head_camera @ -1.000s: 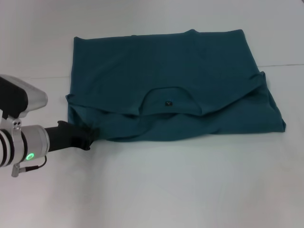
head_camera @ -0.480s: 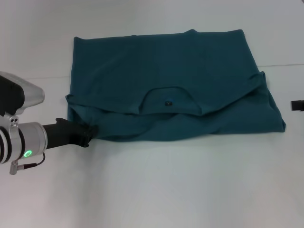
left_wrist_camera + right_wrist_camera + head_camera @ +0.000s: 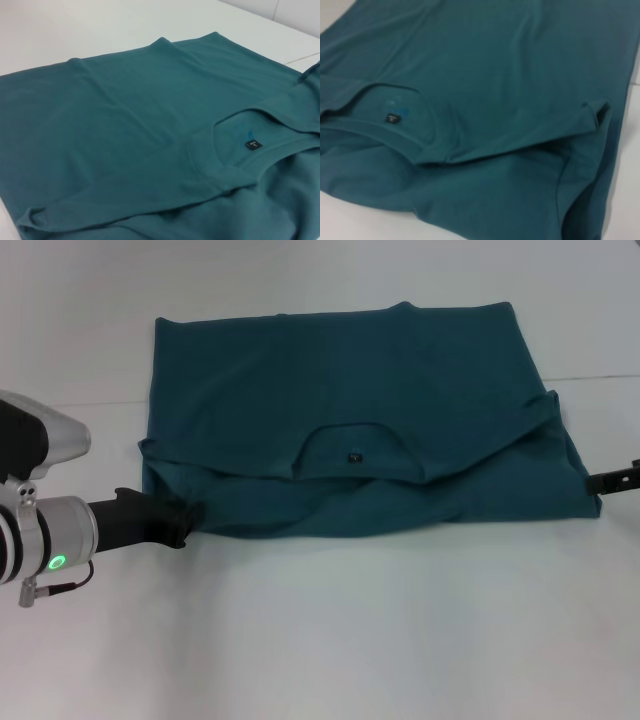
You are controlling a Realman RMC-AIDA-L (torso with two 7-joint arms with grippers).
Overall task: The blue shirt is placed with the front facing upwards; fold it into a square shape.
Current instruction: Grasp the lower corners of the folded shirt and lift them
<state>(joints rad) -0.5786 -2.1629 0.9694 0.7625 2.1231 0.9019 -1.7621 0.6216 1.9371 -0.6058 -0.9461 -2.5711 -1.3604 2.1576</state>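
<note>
At the shirt's near left corner, the left tool [image 3: 190, 518] meets the hem; whether it grips cannot be told. The right tool [image 3: 600, 481] sits at the opposite edge, its state also unclear. The blue shirt [image 3: 350, 390] lies folded on the white table [image 3: 350, 640].

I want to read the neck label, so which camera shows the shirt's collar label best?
The left wrist view: the collar label is closest and sharpest there on the blue shirt. The right wrist view shows it blurrier, and the head view only as a tiny dark spot.
</note>
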